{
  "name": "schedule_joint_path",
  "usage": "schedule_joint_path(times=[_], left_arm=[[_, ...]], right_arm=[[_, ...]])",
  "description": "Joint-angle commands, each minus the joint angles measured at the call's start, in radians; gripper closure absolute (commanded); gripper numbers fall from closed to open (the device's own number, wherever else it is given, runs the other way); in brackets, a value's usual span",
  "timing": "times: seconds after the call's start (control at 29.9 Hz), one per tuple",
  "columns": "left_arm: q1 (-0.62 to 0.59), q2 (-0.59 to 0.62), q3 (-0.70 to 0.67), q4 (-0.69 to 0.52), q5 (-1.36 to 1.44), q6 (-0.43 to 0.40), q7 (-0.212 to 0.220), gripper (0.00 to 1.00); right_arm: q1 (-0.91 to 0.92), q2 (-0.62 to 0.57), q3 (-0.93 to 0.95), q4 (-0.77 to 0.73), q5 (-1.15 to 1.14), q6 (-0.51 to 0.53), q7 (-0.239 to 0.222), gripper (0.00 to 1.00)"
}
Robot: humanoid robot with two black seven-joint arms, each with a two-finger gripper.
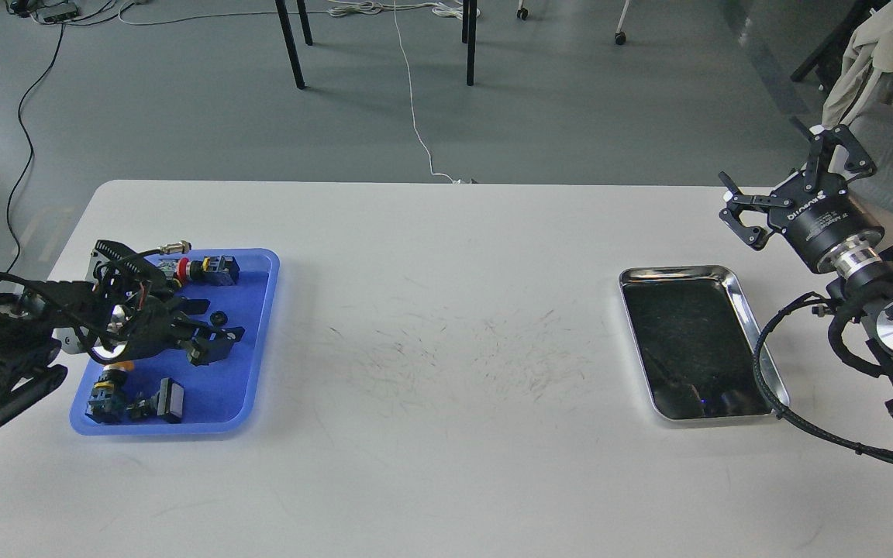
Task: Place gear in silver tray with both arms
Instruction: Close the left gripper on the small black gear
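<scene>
Hiding blue tray (260, 267) parts, left tool (218, 337)

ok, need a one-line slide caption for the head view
Left end effector reaches into the blue tray of parts; right end effector hangs open beside the empty silver tray on the white table.

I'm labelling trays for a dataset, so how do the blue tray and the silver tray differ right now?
The blue tray is matte plastic; the silver tray is shiny steel with a dark reflective floor.
The blue tray holds several small parts; the silver tray holds nothing.
The left gripper hangs over the blue tray; the right gripper is raised beyond the silver tray's far right corner, jaws spread.
Both are rectangular, with rounded corners and raised rims, and lie on the white table.
</scene>
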Motion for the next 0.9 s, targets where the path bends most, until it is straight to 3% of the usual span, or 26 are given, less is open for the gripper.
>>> schedule_joint_path(times=[0.0, 0.3, 0.5, 0.87], left_arm=[[-0.012, -0.003, 0.002, 0.018, -0.004, 0.003, -0.003, 0.25], [-0.012, -0.044, 0.003, 0.061, -0.004, 0.003, -0.003, 0.27], [-0.011, -0.054, 0.005, 0.078, -0.001, 0.003, -0.003, 0.46], [-0.011, -0.049, 0.016, 0.078, -0.001, 0.002, -0.003, 0.60]], right_arm=[[-0.002, 0.000, -0.001, 0.000, 0.000, 0.000, 0.000, 0.01], [0.000, 0.000, -0.001, 0.002, 0.000, 0.000, 0.000, 0.01], [-0.002, 0.000, -0.001, 0.000, 0.000, 0.000, 0.000, 0.01], [-0.002, 0.000, -0.001, 0.000, 0.000, 0.000, 0.000, 0.01]])
